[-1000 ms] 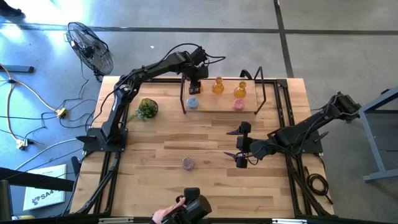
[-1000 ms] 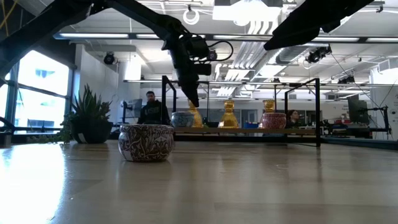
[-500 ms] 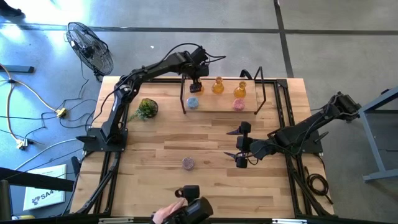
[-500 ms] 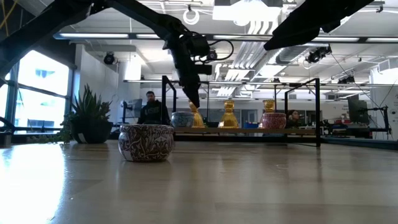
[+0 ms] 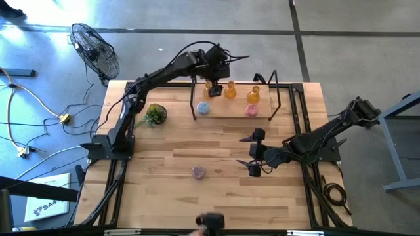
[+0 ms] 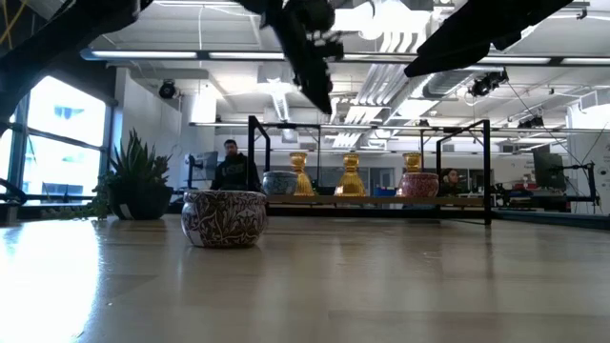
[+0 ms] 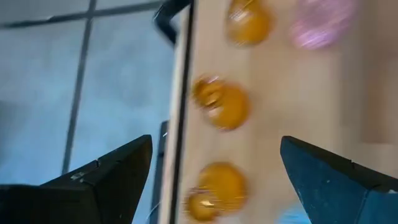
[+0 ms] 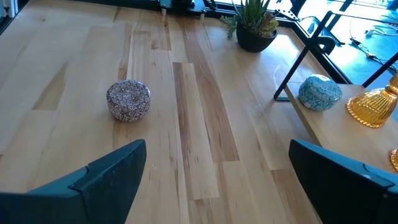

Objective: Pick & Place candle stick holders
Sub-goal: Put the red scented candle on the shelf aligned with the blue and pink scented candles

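Note:
Three amber bottle-shaped candle stick holders (image 5: pixel 230 90) stand upright in a row on a wooden shelf (image 5: pixel 227 113) at the table's far edge. With them are a pale blue round one (image 5: pixel 203 108) and a pink one (image 5: pixel 251 109). A lilac round holder (image 5: pixel 198 172) rests on the table near the front. My left gripper (image 6: pixel 322 84) hangs open above the leftmost amber holder (image 7: pixel 217 186), clear of it. My right gripper (image 5: pixel 254 152) waits open over the table's middle right, the lilac holder (image 8: pixel 129 99) ahead of it.
A black metal frame (image 5: pixel 192 98) with upright posts stands around the shelf. A small green plant (image 5: pixel 155 114) sits at the left of the table. A dark object (image 5: pixel 211 221) shows at the near edge. Bare wood lies between shelf and lilac holder.
My left gripper has opened, let go of the leftmost amber holder and risen well above the shelf, drifting a little toward the table's right. The holder stays upright on the shelf. A person's hand at the near edge has drawn back.

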Controlling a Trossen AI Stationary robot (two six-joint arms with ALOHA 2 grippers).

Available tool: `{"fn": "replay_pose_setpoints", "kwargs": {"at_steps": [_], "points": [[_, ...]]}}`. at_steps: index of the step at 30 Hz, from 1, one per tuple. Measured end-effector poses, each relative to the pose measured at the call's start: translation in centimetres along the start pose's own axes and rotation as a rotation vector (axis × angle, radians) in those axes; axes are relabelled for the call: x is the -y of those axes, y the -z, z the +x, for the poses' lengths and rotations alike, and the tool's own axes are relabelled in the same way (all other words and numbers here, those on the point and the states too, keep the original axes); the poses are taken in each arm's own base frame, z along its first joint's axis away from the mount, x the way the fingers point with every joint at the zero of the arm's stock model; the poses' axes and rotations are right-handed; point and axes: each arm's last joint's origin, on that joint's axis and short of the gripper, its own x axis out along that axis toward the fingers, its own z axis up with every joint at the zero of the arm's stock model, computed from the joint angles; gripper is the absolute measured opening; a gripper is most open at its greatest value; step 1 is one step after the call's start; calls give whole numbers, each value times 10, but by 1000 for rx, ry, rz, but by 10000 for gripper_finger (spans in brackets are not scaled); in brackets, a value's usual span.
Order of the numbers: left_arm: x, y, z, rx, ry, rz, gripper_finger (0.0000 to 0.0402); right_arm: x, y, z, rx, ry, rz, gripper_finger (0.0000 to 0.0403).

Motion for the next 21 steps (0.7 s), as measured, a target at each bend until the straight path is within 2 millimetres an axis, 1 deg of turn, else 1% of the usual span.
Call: {"fn": "replay_pose_setpoints", "kwargs": {"at_steps": [2, 6, 9, 11, 13, 17, 19, 21], "points": [[12, -9, -16, 33, 48, 8, 350, 0, 0, 0, -3, 0, -2, 389], [41, -15, -51, 71, 177, 26, 350, 0, 2, 0, -18, 4, 2, 389], [63, -14, -73, 31, 271, 28, 350, 1, 3, 0, -30, 8, 2, 389], [77, -12, -84, -14, 318, 30, 350, 1, 4, 0, -31, 8, 8, 389], [91, -9, -93, -74, 364, 13, 350, 1, 4, 0, -31, 7, 19, 389], [118, -3, -103, -203, 487, -33, 350, 1, 4, 0, -33, 8, 37, 389], [132, -4, -105, -220, 554, -38, 350, 1, 4, 0, -34, 8, 42, 389], [146, -7, -105, -239, 601, -82, 350, 0, 5, -1, -41, 5, 36, 389]]}}
